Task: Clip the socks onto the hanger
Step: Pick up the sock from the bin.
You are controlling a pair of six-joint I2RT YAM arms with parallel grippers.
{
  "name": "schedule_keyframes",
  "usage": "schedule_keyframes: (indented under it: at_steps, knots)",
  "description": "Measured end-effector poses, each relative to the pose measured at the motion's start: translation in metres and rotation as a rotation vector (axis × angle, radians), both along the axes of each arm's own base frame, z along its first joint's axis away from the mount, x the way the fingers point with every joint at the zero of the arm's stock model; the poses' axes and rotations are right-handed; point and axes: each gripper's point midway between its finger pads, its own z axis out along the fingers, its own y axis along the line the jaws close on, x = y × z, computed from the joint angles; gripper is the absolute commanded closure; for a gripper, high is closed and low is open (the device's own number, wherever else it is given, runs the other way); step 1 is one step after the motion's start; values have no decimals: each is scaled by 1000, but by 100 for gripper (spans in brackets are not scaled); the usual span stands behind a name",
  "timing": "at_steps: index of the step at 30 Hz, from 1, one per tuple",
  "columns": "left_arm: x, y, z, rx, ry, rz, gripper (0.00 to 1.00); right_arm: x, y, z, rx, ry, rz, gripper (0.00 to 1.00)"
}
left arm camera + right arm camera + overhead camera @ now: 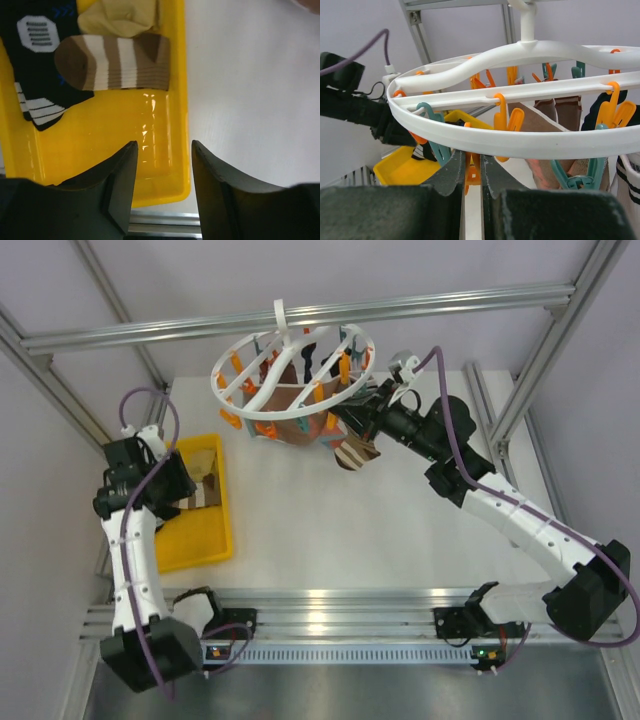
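Right jaws pinch orange clip under the hanger.

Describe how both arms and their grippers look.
The left arm and the right arm both have white link shells with bulky black joint housings. A purple cable runs along each arm. The left gripper and the right gripper each have two matte black, wedge-shaped fingers.
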Motion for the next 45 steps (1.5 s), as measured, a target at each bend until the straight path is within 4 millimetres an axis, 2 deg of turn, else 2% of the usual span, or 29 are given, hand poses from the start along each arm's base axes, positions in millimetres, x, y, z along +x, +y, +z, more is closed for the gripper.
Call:
schedule_keyframes:
  at_steps: [2,5,8,10,19,26,29,31,32,34,35,38,39,42,45]
  knots:
    - [5,27,-18,-33,76,56,46,0,0,0,-2,1,2,100]
    - [9,64,-59,-86,217,119,42,-1,0,-1,-4,2,5,100]
    - [12,80,-93,-110,322,119,41,-1,0,-1,-5,2,8,100]
    - [16,85,-108,-107,357,104,41,0,0,-1,-5,1,8,100]
    - [59,111,-127,-26,311,50,43,0,-1,-2,-7,2,8,100]
    - [75,118,-152,25,331,18,45,0,-1,-2,-8,5,7,100]
    - [79,124,-165,45,356,29,52,1,-2,-3,-9,5,5,100]
    - [83,127,-168,62,362,27,56,2,-3,-3,-9,6,2,100]
    - [85,127,-168,72,361,25,63,3,-3,-3,-9,6,1,100]
    - [91,126,-165,89,351,18,72,3,-4,-3,-10,6,1,100]
    - [95,126,-163,97,342,14,80,4,-5,-3,-10,5,-1,100]
    - [104,123,-156,109,319,2,89,6,-7,-4,-12,5,-2,100]
    - [105,122,-154,115,314,-5,97,6,-7,-4,-13,5,-2,100]
    - [105,119,-146,127,301,-16,100,6,-9,-10,-18,12,-3,100]
    - [104,118,-126,154,262,-21,100,6,-10,-13,-22,18,-5,100]
